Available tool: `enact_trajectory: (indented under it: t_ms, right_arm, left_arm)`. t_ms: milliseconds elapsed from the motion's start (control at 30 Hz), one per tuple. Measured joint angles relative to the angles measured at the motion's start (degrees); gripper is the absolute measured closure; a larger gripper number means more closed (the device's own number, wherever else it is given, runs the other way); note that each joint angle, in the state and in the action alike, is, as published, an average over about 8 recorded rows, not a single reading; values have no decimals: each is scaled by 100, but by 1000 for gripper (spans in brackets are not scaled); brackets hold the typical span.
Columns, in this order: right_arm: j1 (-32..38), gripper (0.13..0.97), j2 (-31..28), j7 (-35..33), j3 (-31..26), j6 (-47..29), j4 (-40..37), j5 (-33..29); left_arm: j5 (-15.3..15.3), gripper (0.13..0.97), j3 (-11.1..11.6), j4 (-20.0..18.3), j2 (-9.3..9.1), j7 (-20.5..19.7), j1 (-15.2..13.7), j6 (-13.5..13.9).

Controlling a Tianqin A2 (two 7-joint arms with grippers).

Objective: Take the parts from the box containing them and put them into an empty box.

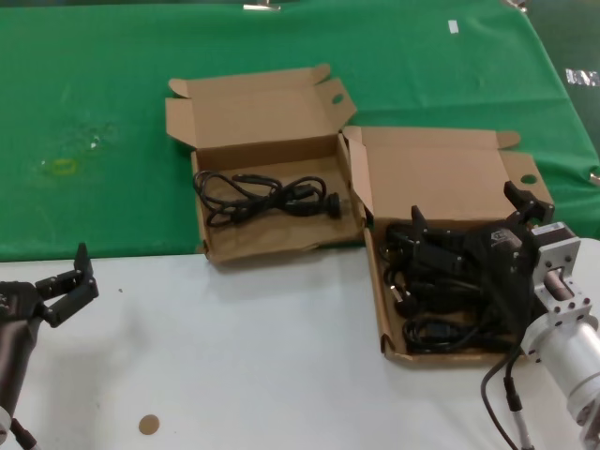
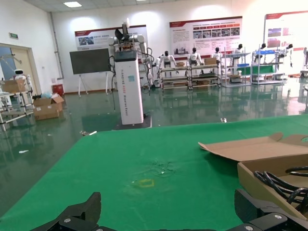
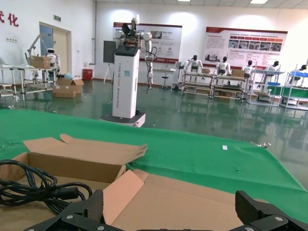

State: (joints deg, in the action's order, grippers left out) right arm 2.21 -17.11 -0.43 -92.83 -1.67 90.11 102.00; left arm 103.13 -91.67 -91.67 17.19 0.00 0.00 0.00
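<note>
The box containing the parts [image 1: 441,173] stands open at the right, on the line between green cloth and white table. A tangle of black cables, the parts [image 1: 441,305], fills its tray. My right gripper [image 1: 469,214] hangs open just above those cables with nothing between its fingers; from its wrist I see that box's lid [image 3: 192,202] beyond the gripper [image 3: 171,211]. The other box [image 1: 272,246], wide and shallow, sits open to the left and holds one black cable [image 1: 267,197]. My left gripper [image 1: 70,281] rests open over the white table at the far left.
Green cloth [image 1: 112,112] covers the back half of the work surface, white table [image 1: 262,356] the front. A small brown disc [image 1: 148,425] lies near the front edge. The left wrist view shows the wide box's corner [image 2: 262,175] beyond the open gripper [image 2: 168,211].
</note>
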Motion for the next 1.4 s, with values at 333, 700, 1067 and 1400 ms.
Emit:
enact_trajectory:
  t_ms: [333, 700, 1067, 1400]
  right_arm:
    - [0, 129, 0, 0, 0, 0, 0, 0]
    - [0, 129, 0, 0, 0, 0, 0, 0]
    - [0, 129, 0, 0, 0, 0, 0, 0]
    - [0, 129, 0, 0, 0, 0, 0, 0]
  left_arm:
    - [0, 132, 0, 0, 0, 0, 0, 0]
    - [0, 132, 0, 0, 0, 0, 0, 0]
    - [0, 132, 0, 0, 0, 0, 0, 0]
    - [0, 132, 0, 0, 0, 0, 0, 0]
